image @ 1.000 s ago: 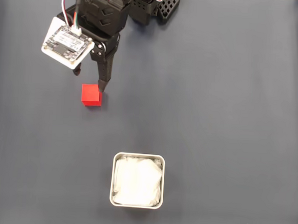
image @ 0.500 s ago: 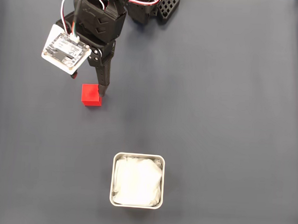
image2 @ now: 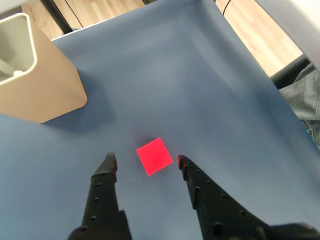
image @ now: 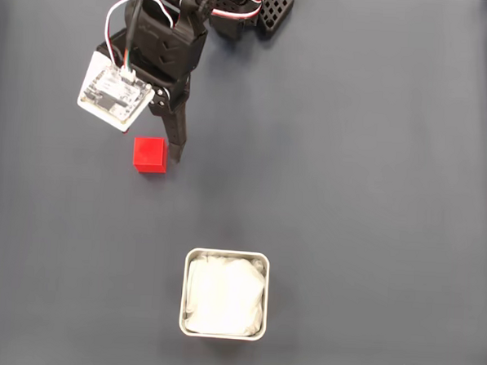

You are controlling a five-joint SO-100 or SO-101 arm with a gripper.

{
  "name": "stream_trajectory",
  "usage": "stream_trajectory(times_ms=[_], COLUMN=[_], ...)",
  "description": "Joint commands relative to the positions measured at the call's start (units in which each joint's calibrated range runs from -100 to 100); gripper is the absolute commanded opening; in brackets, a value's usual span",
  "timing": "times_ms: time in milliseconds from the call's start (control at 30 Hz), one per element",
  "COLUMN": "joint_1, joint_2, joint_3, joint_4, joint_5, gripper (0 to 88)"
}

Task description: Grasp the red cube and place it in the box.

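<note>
Red cube (image: 150,155) sits on the blue mat (image: 351,155), upper left of the fixed view, untouched. In wrist view the red cube (image2: 155,156) lies just ahead of the gap btwn the two black fingers (image2: 107,170), slightly rotated vs. them. Gripper (image2: 145,164) is spread wide, empty. Box (image: 225,293) is lower centre of fixed view, well apart from cube. Step looks like pre-grasp alignment. Next probably needs a bit more reach fwd and down so fingers straddle the cube, then close.
</note>
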Motion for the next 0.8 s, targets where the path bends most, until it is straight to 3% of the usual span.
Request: stream_trajectory(times_ms=[0, 767], joint_1=[0.26, 0.62], joint_2=[0.65, 6.89], joint_3=[-0.1, 4.64], joint_4=[-1.73, -12.95], joint_5=[0.34, 0.83], gripper=[29.6, 34.2])
